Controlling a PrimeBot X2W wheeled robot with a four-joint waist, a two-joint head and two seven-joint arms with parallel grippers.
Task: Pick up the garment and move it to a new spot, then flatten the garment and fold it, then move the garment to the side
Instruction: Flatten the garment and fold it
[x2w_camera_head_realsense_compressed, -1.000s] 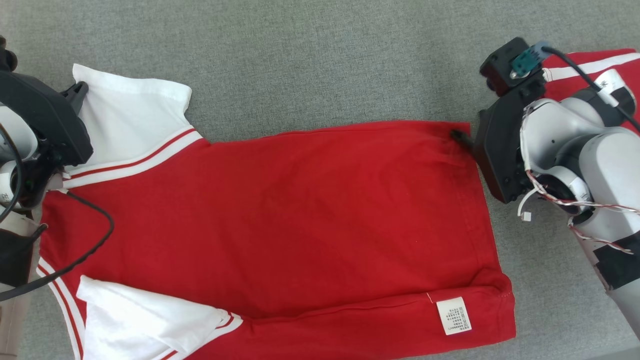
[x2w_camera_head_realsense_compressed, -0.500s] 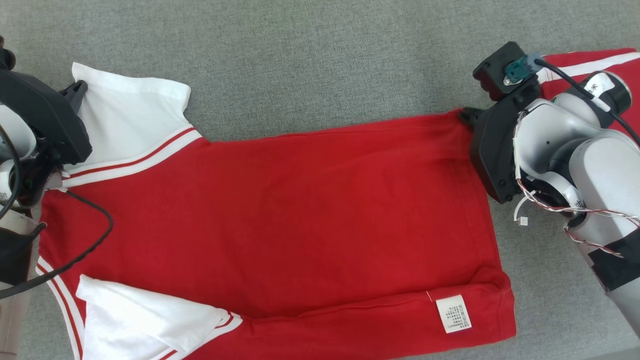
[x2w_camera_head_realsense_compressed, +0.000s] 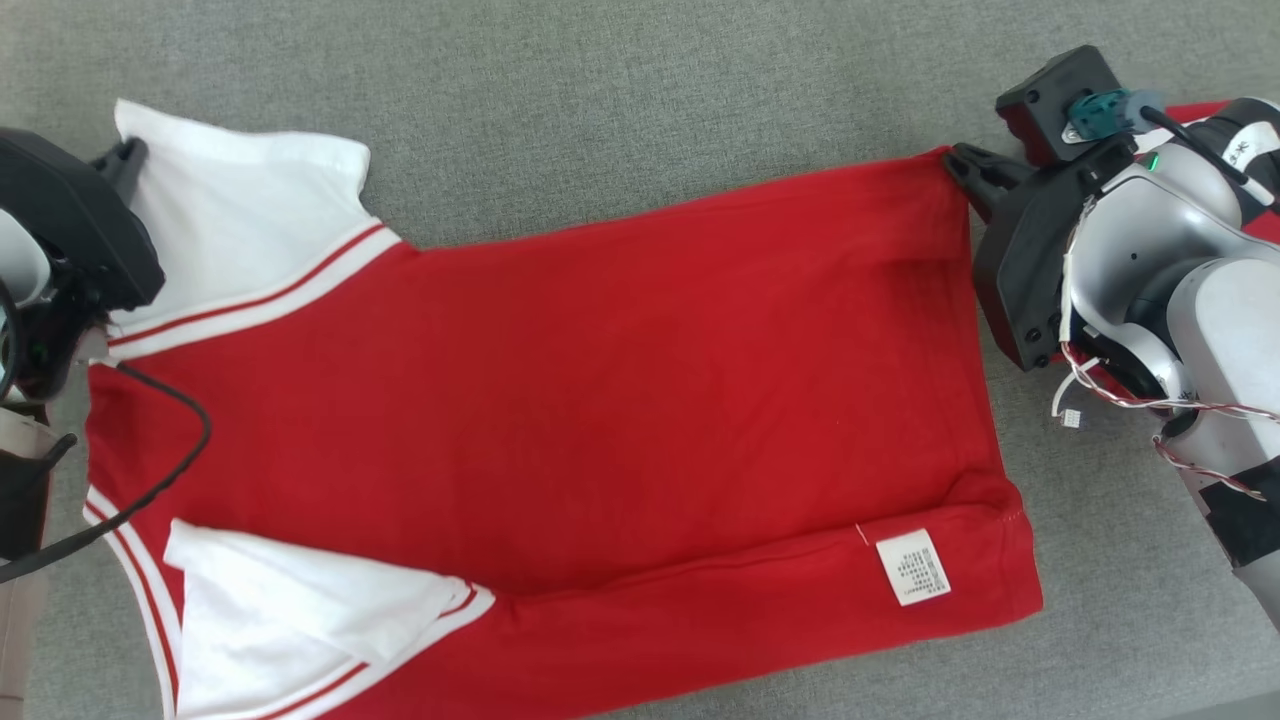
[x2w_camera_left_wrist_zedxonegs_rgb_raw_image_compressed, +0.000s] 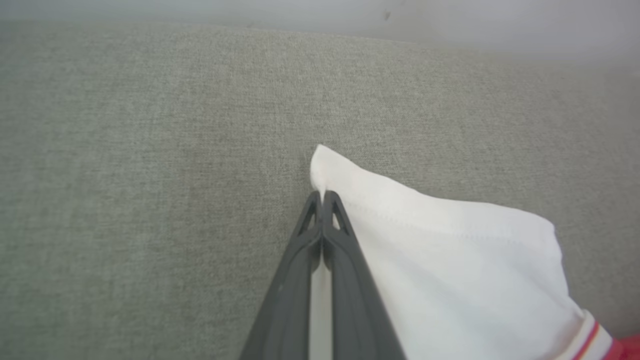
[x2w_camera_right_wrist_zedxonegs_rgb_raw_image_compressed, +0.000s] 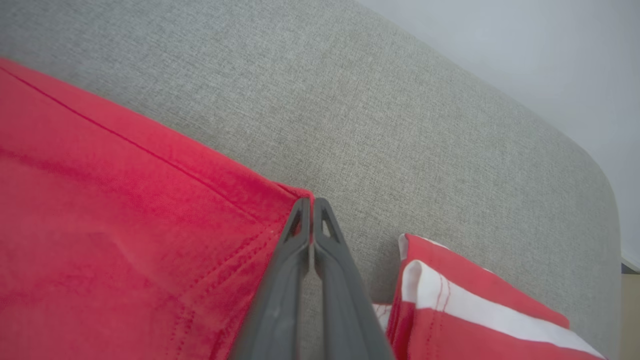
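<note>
- Right claw (x2w_camera_head_realsense_compressed: 958, 162), open a second ago, is now clenched on the hem corner of the red knit T-shirt with white stripe-cuffed sleeves (x2w_camera_head_realsense_compressed: 600, 380). The corner is pulled outward and the far edge is taut.
- Left claw (x2w_camera_head_realsense_compressed: 122, 155) stays clamped on the white sleeve tip.
- Judgement: flattening stretch under way, fold not begun.
- Shirt lies spread on the grey woven padded surface (x2w_camera_head_realsense_compressed: 600, 90). It is soft and limp, near edge folded over, white care label (x2w_camera_head_realsense_compressed: 912, 568) showing.
- Second red-and-white striped garment (x2w_camera_right_wrist_zedxonegs_rgb_raw_image_compressed: 475, 310) lies just beside the right claw.

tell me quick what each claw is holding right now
left claw: closed, holding the white sleeve of the garment
right claw: closed, holding the garment's red hem corner
</note>
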